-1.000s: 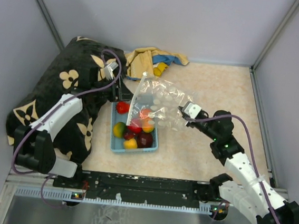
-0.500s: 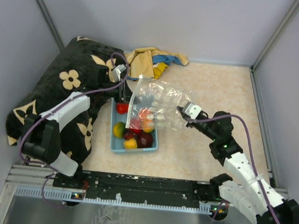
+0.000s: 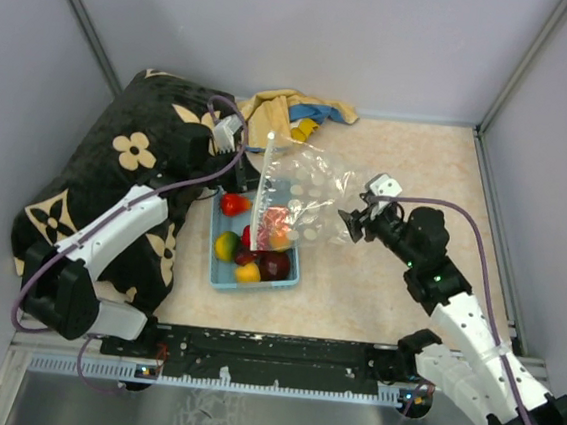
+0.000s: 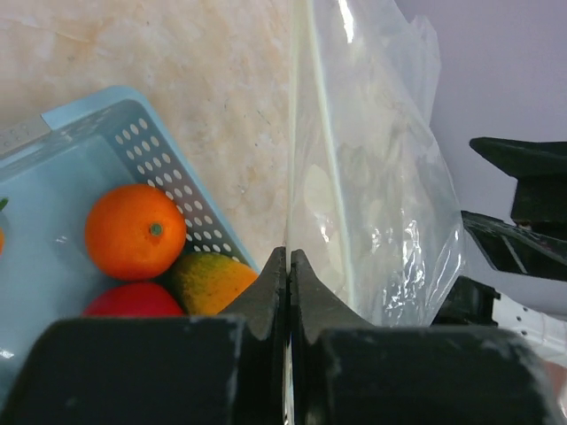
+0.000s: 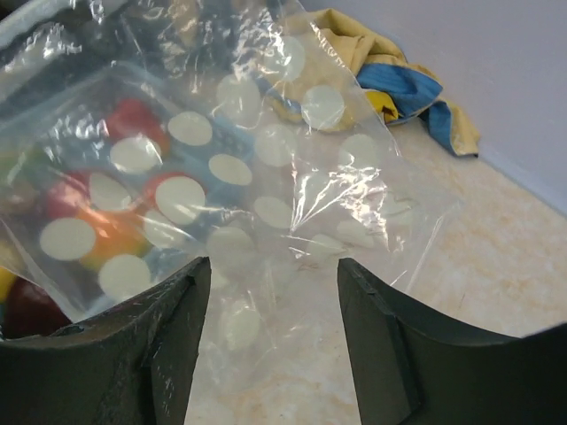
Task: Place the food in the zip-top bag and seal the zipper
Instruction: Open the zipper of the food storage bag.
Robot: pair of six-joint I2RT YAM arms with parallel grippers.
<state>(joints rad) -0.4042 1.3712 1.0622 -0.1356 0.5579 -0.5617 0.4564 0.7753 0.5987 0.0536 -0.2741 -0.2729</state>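
Bright, even light (soft shadows)

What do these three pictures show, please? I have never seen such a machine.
Two robot arms stand at a table's near edge. One picture is taken from above; the other two come from a camera on each wrist. The left gripper is shut on the edge of a clear bag and holds it up by a blue basket of toy fruits. The right gripper is open at the bag, holding nothing. A black flowered cushion lies left, a yellow-blue cloth at the back.
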